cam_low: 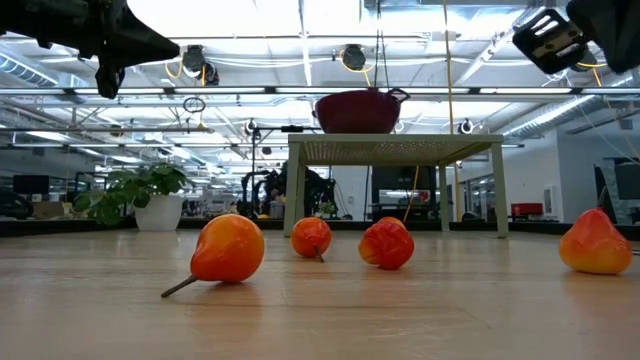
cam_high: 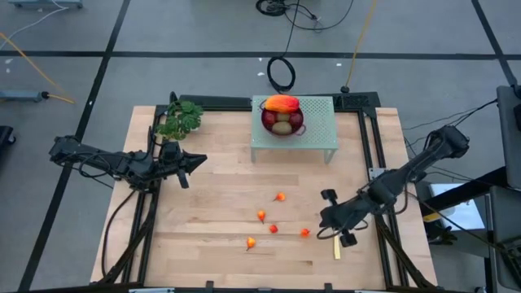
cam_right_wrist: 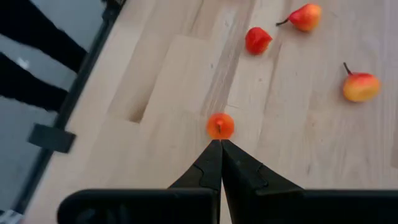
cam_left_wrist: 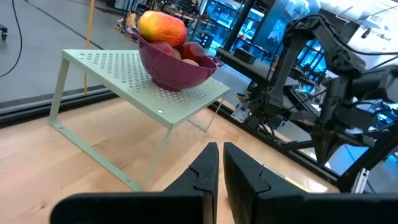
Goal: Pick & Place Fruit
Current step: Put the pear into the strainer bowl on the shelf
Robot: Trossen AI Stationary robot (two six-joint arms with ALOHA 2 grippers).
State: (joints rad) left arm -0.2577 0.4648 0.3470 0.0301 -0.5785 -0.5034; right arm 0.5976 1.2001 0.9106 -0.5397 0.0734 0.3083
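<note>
A dark red bowl stands on a pale green perforated stand at the table's far side. It holds the elongated orange-red piece on top, with dark red balls and an olive-brown oval under it. Several tiny orange-red fruits lie scattered on the wood near the middle. My right gripper is shut and hovers above the table, its tips pointing at one tiny fruit without touching it. My left gripper is shut and hangs in the air left of the stand.
A leafy green plant stands at the far left corner. A slim yellow-handled knife lies near the right edge, below my right gripper. Black frame rails border the table. Bare wood lies toward the near left.
</note>
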